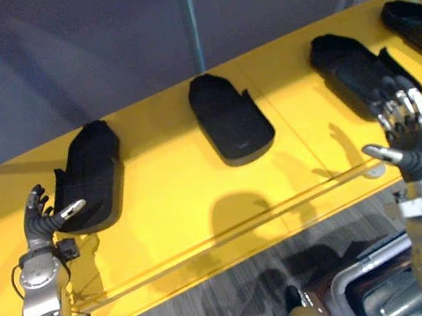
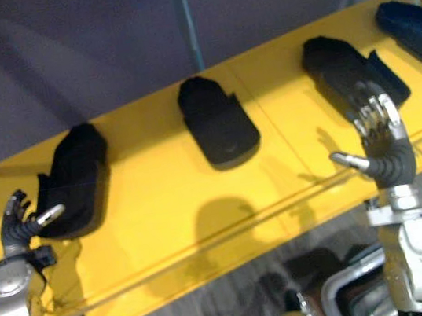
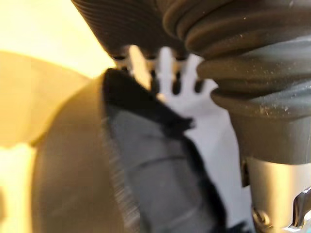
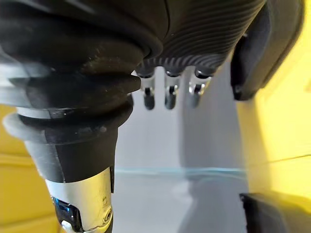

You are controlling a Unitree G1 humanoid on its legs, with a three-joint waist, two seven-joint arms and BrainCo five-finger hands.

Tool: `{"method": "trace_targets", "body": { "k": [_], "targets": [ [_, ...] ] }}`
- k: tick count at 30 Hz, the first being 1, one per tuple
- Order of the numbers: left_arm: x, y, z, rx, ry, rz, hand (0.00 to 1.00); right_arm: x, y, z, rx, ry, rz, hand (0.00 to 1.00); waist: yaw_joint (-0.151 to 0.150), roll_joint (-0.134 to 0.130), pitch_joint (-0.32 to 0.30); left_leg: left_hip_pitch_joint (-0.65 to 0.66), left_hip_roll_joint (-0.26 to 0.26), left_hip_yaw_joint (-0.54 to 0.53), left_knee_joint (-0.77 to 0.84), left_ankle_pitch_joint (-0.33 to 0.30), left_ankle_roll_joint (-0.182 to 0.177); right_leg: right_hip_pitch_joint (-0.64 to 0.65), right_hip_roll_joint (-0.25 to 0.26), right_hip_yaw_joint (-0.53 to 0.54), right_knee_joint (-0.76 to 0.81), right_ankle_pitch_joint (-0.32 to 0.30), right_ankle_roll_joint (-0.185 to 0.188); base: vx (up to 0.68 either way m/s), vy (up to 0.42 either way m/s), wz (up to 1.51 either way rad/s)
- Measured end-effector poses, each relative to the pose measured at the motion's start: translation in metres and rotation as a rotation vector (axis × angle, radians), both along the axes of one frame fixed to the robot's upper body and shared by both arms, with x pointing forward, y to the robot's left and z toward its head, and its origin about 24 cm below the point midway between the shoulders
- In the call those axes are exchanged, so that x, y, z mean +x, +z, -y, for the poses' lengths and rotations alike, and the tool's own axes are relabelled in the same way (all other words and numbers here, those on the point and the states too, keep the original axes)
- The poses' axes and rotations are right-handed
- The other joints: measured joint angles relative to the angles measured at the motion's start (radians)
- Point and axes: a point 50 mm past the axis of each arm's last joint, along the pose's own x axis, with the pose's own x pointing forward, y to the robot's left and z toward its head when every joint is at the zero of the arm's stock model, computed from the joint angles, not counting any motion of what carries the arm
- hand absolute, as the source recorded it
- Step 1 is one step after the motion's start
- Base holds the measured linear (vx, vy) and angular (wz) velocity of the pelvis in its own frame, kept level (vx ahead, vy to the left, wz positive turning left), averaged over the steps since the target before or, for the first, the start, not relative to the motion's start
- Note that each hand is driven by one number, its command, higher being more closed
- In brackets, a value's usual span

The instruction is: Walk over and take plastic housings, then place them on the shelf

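Observation:
Several black plastic housings lie in a row on the yellow shelf [image 1: 179, 210]. My left hand [image 1: 41, 217] is beside the leftmost housing [image 1: 90, 172], fingers loosely spread and the thumb held out over its near part; the left wrist view shows that housing [image 3: 155, 170] just past the straight fingers [image 3: 167, 73]. My right hand [image 1: 414, 143] is raised open, fingers up and thumb out, in front of the third housing [image 1: 353, 69] without touching it. The middle housing [image 1: 229, 119] and a fourth housing [image 1: 417, 20] at the far right lie untouched.
A grey wall and a thin blue post [image 1: 188, 18] stand behind the shelf. Below the shelf's front edge at the lower right is a silver metal frame [image 1: 365, 286] on the grey plank floor. Bare yellow shelf lies between the housings.

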Motion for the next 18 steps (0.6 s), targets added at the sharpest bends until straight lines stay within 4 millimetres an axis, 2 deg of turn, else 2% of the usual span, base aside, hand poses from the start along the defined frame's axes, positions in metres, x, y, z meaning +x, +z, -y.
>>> {"method": "trace_targets", "body": {
  "k": [6,10,18],
  "targets": [
    [0.004,-0.001,0.007,-0.030,-0.046,0.006,0.00,0.000,0.001,0.000,0.001,0.001,0.004,0.00,0.000,0.000,0.000,0.000,0.000,0.002,0.001,-0.001,0.000,-0.001,0.000,0.001,0.000,0.000,0.000,0.00,0.000,0.00],
    [0.007,0.008,0.013,-0.044,-0.089,0.056,0.00,0.000,0.001,-0.001,-0.001,0.003,0.007,0.00,0.000,0.000,0.000,0.000,0.000,0.002,0.001,-0.001,0.000,0.000,0.000,0.002,0.000,0.000,0.000,0.00,0.000,0.00],
    [0.009,0.013,0.018,-0.107,-0.141,0.101,0.00,-0.002,-0.002,-0.001,0.004,-0.002,-0.006,0.00,-0.001,0.000,0.000,0.002,-0.001,0.002,0.001,0.000,0.000,0.001,-0.001,0.001,0.000,0.001,0.001,0.00,0.000,0.00]
  ]
}}
